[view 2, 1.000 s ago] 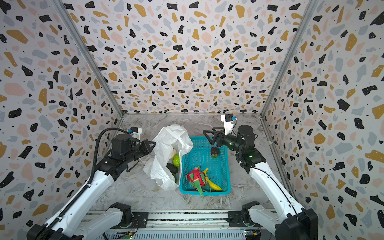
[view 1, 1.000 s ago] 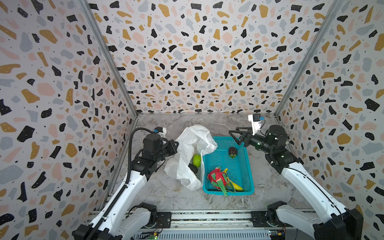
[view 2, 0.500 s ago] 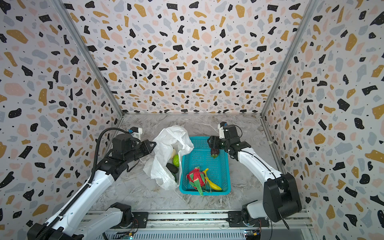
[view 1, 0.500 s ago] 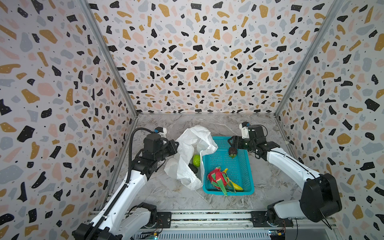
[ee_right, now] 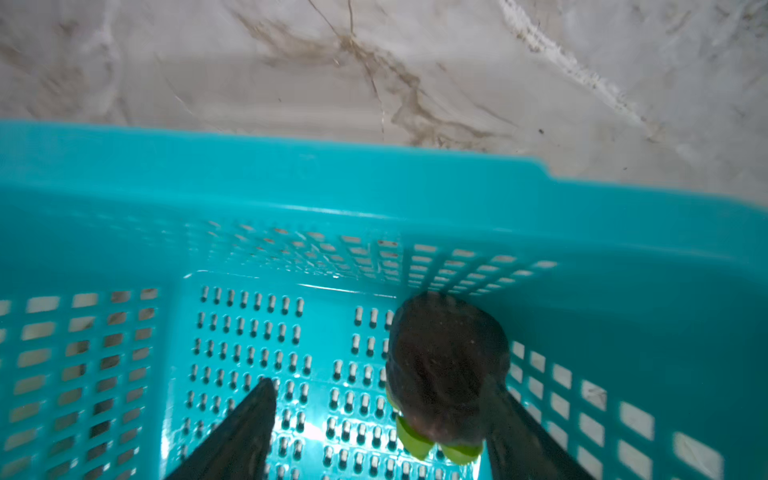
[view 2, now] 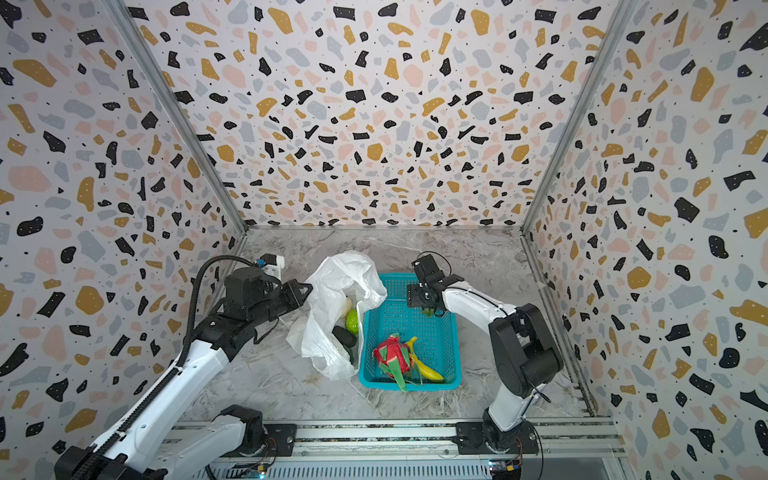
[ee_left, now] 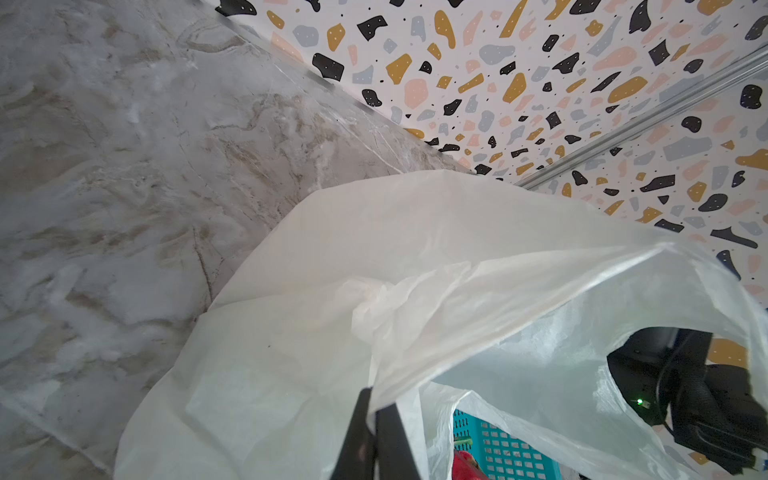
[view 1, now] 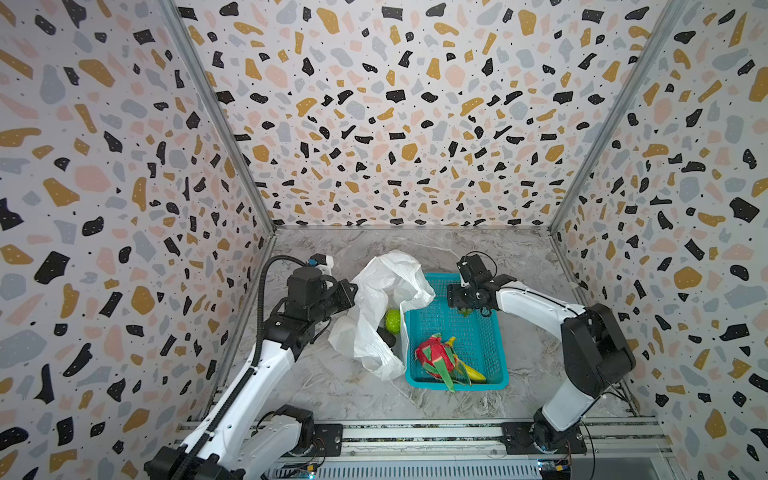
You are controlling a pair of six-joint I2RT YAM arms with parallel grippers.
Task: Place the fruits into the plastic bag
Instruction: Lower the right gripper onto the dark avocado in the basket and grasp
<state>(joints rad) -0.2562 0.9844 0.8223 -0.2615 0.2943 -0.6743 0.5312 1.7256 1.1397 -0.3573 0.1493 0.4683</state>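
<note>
right end effector [ee_right: 380,386]: I read the fingers as spread wide. They are lowered into the teal basket [ee_right: 291,174], tips close to its perforated floor.
dark brownish fruit [ee_right: 446,365]: it lies between the spread fingers, against one and with a clear gap to the other. I see no pinch on it. It sits low in the basket, just short of the end wall ahead of the tips, and green leaflets show at the end nearer the wrist.
dragon fruit [view 1: 432,355], banana [view 1: 469,370]: both are in the same basket, at the end away from the right end effector, touching each other.
left end effector [ee_left: 376,403]: the fingers are pressed together, pinching an edge of the plastic bag [view 1: 386,286] and holding it raised.
plastic bag, position: it hangs from the left end effector's tips, between the two end effectors. The mouth gapes upward, the lower part is slumped on the worktop [view 1: 332,386], and one side is against the basket's long wall.
green round fruit [view 1: 392,321]: it is inside the bag, below and beyond the left end effector's tips. A dark object [view 1: 386,336] lies just beside it, and I cannot tell what it is.
</note>
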